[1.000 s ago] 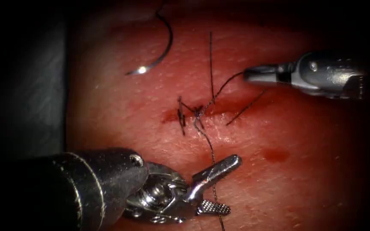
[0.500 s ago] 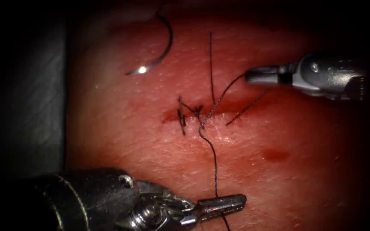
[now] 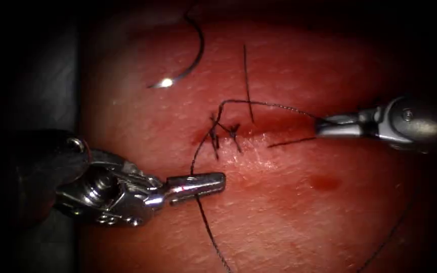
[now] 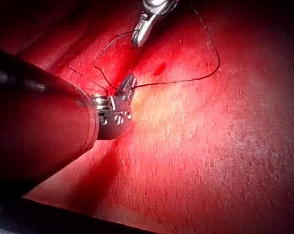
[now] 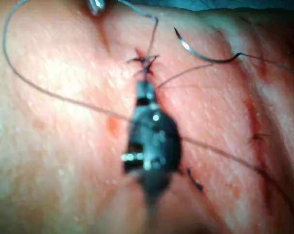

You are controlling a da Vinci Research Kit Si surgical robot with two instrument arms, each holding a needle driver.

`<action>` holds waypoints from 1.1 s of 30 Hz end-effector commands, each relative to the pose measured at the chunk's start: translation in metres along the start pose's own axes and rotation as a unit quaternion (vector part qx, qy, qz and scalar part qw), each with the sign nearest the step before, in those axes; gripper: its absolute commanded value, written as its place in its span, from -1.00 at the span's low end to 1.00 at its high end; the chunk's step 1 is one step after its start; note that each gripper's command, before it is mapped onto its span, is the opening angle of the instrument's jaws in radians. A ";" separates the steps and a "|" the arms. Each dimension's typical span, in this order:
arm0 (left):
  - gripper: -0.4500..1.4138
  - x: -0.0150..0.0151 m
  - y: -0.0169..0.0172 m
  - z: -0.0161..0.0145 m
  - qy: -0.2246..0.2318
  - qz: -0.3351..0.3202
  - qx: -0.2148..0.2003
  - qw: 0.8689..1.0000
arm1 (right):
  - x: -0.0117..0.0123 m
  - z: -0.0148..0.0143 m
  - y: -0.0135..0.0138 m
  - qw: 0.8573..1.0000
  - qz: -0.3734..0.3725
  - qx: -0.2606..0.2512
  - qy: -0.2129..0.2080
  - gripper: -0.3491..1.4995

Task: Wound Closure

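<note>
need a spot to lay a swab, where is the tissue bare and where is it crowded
Bare tissue lies below the cut, right of the left tool; also between the needle and the upright cut end of thread. Crowded: the knot, and the thread both shut tools, including the right tool, hold.

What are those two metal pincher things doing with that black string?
They are stitching a cut in the tissue. The left tool has its jaws shut on the thread just below the cut, and the right tool has its jaws shut on the thread's other part, at the cut's right end. The thread runs from each tool to a knot on the cut. The curved needle lies loose on the tissue above, held by neither tool.
</note>
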 end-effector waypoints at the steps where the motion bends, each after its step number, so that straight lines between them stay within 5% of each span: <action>1: -1.00 -0.0003 0.0008 0.0007 -0.002 0.000 0.000 1.000 | -0.0004 0.0008 -0.0015 1.000 0.000 0.006 0.003 -1.00; 2: -1.00 -0.0004 0.0009 0.0007 -0.005 0.004 0.000 1.000 | -0.0003 0.0009 -0.0018 1.000 -0.001 0.011 0.007 -1.00; 7: -1.00 0.0000 0.0013 0.0008 -0.016 0.012 0.000 1.000 | -0.0003 0.0013 -0.0010 0.999 0.010 0.002 0.031 0.49; 9: -1.00 0.0005 0.0014 0.0005 -0.016 0.023 -0.002 1.000 | -0.0003 0.0014 -0.0001 0.999 0.015 -0.004 0.041 0.73; 13: -1.00 0.0010 0.0014 0.0000 -0.018 0.032 -0.002 0.999 | -0.0001 0.0011 0.0005 0.999 0.018 -0.004 0.043 0.87; 21: -1.00 0.0028 0.0017 -0.0010 -0.016 0.045 -0.007 0.999 | 0.0006 -0.0012 0.0031 0.998 0.028 -0.004 0.061 0.69; 23: -1.00 0.0031 0.0017 -0.0011 -0.015 0.049 -0.008 0.999 | 0.0004 -0.0020 0.0048 0.997 0.026 -0.009 0.074 0.22; 26: -1.00 0.0030 0.0016 -0.0010 -0.015 0.048 -0.008 0.999 | -0.0002 -0.0016 0.0064 0.997 0.015 -0.028 0.073 -0.89; 33: -1.00 0.0016 0.0010 0.0002 -0.003 0.039 -0.011 0.999 | -0.0021 0.0035 0.0067 0.998 -0.001 -0.037 0.050 -1.00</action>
